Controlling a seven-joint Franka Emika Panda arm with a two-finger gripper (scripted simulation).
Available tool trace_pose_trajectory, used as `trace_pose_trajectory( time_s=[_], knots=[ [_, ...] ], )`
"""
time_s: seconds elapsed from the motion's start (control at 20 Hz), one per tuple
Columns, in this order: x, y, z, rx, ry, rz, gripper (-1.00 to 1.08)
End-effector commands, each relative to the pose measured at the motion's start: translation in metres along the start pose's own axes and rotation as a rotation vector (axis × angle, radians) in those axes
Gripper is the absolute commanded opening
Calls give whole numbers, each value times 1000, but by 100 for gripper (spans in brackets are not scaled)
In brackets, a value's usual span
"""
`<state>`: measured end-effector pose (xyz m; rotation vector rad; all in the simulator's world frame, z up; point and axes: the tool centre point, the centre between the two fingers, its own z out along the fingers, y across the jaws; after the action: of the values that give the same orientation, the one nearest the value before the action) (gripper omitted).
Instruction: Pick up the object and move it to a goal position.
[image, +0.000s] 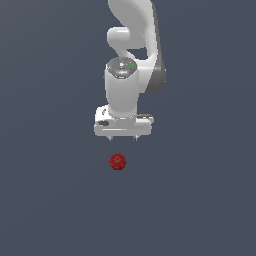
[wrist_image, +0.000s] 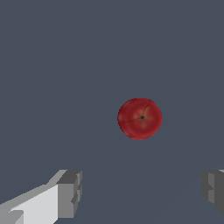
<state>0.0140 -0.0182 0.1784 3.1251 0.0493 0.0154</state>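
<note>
Red and round, the object (image: 117, 161) sat by itself on the flat dark grey-blue floor (image: 45, 200). It looked like a little fruit, a bit like a tiny apple or tomato. In the wrist view its skin (wrist_image: 140, 118) was smooth and a little shiny, with thin dark lines running out from a small dark dot in the middle. In the exterior view it looked darker and a bit bumpy. My gripper (image: 122, 139) hung in the air above it and did not touch it. My two fingers (wrist_image: 70, 193) were blocky and grey at the tips, and they stood wide apart with nothing between them. The fruit was much narrower than the gap between them. In the exterior view the fruit was just a little toward the exterior view's left of the middle of my gripper. My arm (image: 131, 45) was white, smooth and rounded, with a shiny grey cap that had a small green dot on it. All around the fruit the floor was plain and flat, with lots of room on every side. I could not see any words or labels on anything.
</note>
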Motion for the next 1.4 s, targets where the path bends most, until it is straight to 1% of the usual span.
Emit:
trace_pose_trajectory(
  time_s=[0.0, 0.3, 0.9, 1.35],
  knots=[
    [2, 2, 4, 0, -1, -28, 100],
    [9, 7, 19, -1, -4, -131, 100],
    [27, 21, 61, 9, -7, -414, 100],
    [34, 28, 79, 17, -5, -534, 100]
  ],
)
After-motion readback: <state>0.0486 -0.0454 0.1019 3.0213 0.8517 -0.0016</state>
